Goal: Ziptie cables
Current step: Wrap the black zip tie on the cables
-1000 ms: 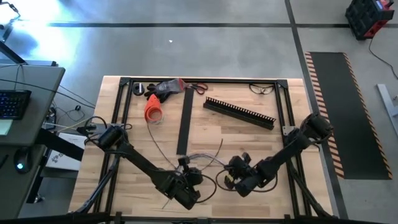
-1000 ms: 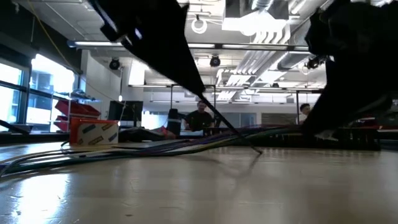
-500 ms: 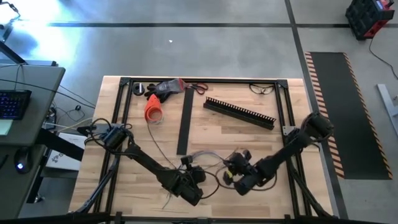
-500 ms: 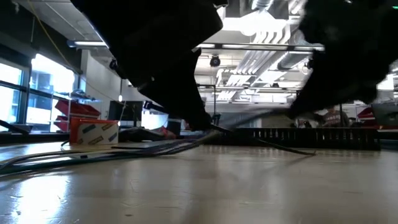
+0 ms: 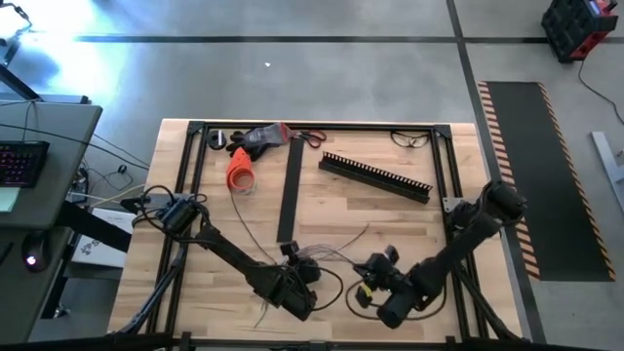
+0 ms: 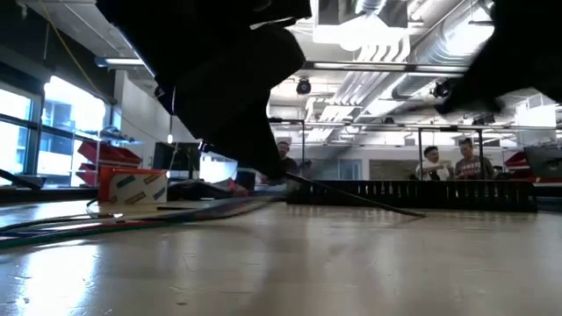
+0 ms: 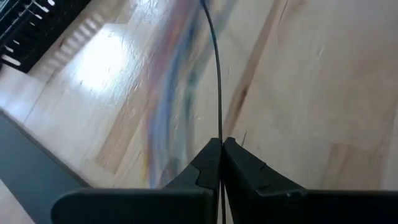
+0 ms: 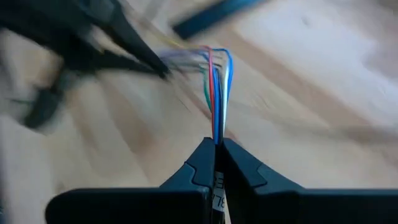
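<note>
Black fingers of the right gripper [image 8: 217, 144] pinch the cables [image 8: 214, 93] to gather them, near the table's front edge. Just beside, the left gripper [image 7: 220, 144] clamps a thin black strand [image 7: 214, 68], seemingly the tie, well short of the slotted channel [image 5: 375, 175].

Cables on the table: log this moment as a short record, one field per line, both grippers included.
cables: loose multicoloured bunch on the near middle of the wooden table
left gripper: shut on a thin black strand, with the bunch lying alongside
right gripper: shut on the cables, coloured wires rising from its tips
slotted channel: far right, untouched
flat black strip: centre, untouched
</note>
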